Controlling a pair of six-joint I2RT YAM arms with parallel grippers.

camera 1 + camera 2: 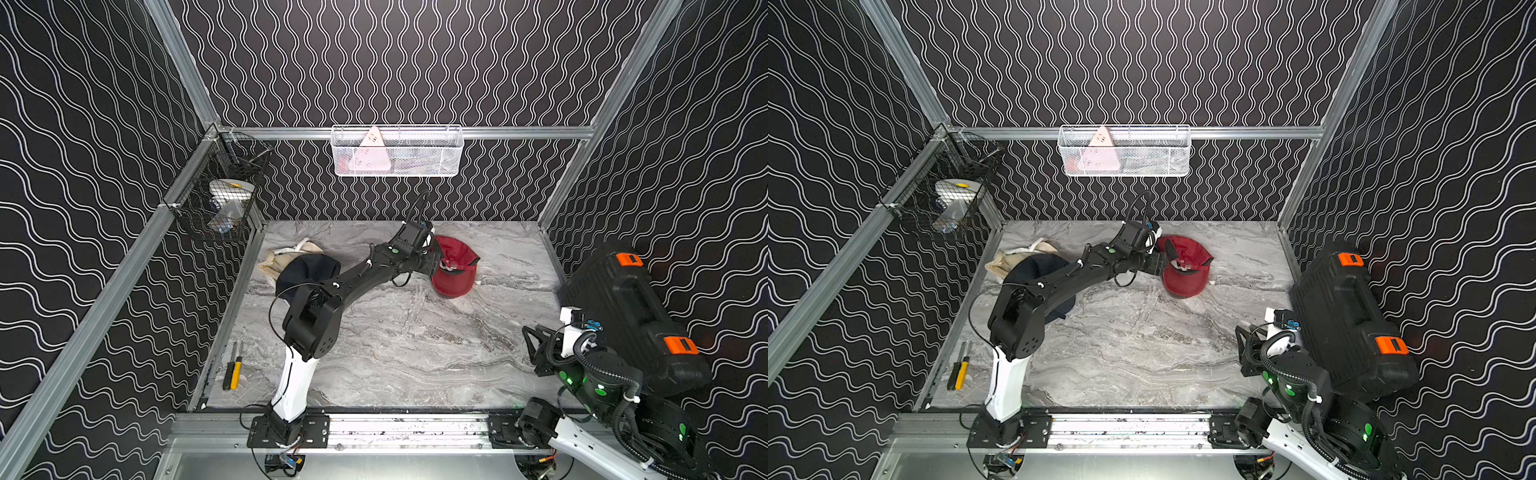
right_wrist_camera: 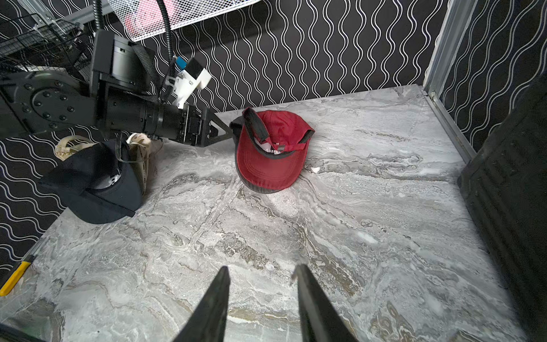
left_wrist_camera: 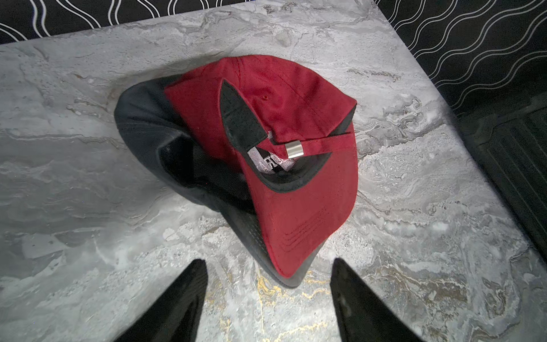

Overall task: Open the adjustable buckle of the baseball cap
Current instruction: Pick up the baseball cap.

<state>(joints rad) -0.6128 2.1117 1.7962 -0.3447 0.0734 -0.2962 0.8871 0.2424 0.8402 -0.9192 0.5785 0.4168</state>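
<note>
Red cap (image 3: 281, 118) on desk (image 3: 88, 207), silver buckle (image 3: 295, 149) (strap threaded through). We log left fingers (image 3: 183, 296) spread, empty, just beside cap; right fingers (image 2: 213, 302) apart, empty, far from it.

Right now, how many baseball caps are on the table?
2. The red cap lies near the back, in front of the open left gripper. The dark cap sits at the left edge, overlapping beige fabric that might be a third cap; I cannot tell.
</note>
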